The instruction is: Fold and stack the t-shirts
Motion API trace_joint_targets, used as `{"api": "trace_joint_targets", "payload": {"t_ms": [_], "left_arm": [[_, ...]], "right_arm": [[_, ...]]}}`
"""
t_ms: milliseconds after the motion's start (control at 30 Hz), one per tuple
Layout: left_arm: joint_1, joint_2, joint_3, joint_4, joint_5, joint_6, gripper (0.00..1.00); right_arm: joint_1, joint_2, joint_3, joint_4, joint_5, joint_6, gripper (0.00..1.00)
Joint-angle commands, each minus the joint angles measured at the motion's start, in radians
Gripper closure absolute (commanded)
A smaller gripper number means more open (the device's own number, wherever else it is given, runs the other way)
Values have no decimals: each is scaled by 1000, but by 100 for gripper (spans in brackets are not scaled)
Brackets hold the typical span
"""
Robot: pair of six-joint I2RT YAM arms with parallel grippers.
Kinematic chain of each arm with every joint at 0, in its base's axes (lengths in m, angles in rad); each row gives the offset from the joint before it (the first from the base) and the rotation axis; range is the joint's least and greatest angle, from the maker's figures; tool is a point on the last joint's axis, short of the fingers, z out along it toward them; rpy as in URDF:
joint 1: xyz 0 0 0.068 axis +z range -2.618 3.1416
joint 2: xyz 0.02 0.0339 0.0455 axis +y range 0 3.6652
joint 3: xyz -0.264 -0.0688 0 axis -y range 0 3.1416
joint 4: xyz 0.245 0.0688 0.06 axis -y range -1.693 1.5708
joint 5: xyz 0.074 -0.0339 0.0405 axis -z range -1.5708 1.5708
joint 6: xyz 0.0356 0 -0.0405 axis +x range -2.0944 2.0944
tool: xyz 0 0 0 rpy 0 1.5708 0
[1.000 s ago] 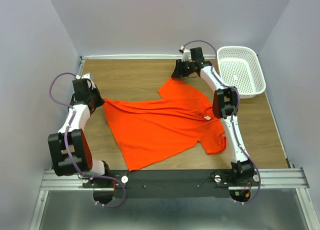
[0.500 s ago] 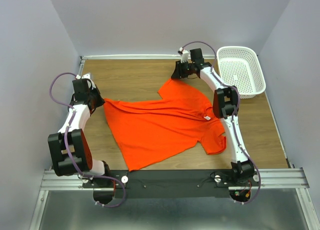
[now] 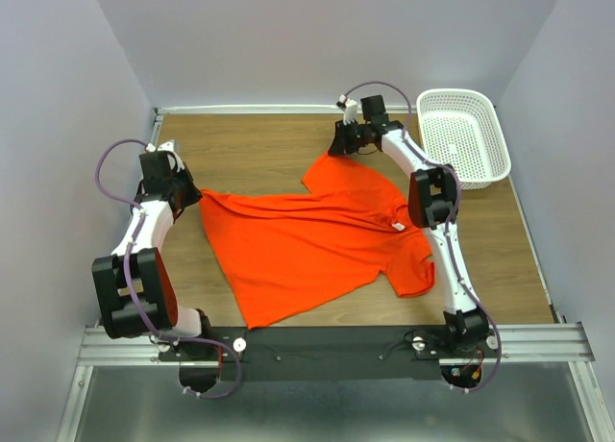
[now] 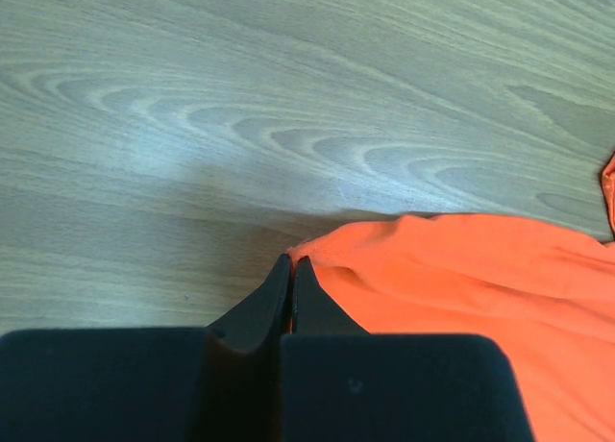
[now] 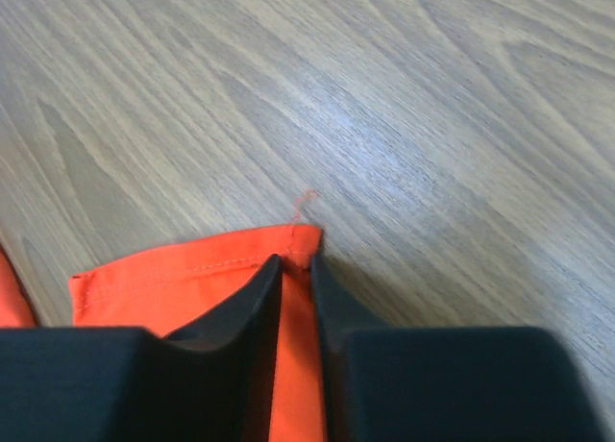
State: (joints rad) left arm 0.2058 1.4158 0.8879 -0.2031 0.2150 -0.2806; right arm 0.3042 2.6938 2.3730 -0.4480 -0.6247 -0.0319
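the left gripper (image 4: 291, 261) has its jaws pressed together on one corner of the orange t-shirt (image 3: 307, 240), at the cloth's left end. the right gripper (image 5: 293, 261) stands with a narrow gap, the sleeve hem (image 5: 192, 269) (a loose thread (image 5: 306, 204) sticks out at its corner) lying between the fingers. the shirt lies spread and slightly creased on the wood-grain table (image 3: 250, 149), which is walled in by plain pale panels (image 3: 288, 38). a white perforated basket (image 3: 461, 135) sits at the far right corner.
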Motion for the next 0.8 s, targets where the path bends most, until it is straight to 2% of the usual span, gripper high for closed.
{"api": "trace_joint_targets", "payload": {"t_ms": [0, 67, 133, 367, 533, 767], "left_arm": [[-6, -21, -14, 19, 20, 11, 100], [-6, -23, -14, 19, 21, 11, 100], [-6, -23, -14, 19, 18, 11, 100], [-6, -58, -10, 28, 15, 11, 100], [-6, -138, 3, 71, 32, -14, 100], [-8, -302, 158, 45, 54, -109, 100]], "right_arm": [[19, 63, -29, -172, 69, -20, 80], [19, 70, -17, -173, 85, -13, 87], [19, 72, 0, -173, 98, -11, 99], [10, -8, 81, -172, 72, -31, 99], [4, -216, 98, -169, 45, -77, 99], [4, -523, 52, -167, 69, -140, 100]]}}
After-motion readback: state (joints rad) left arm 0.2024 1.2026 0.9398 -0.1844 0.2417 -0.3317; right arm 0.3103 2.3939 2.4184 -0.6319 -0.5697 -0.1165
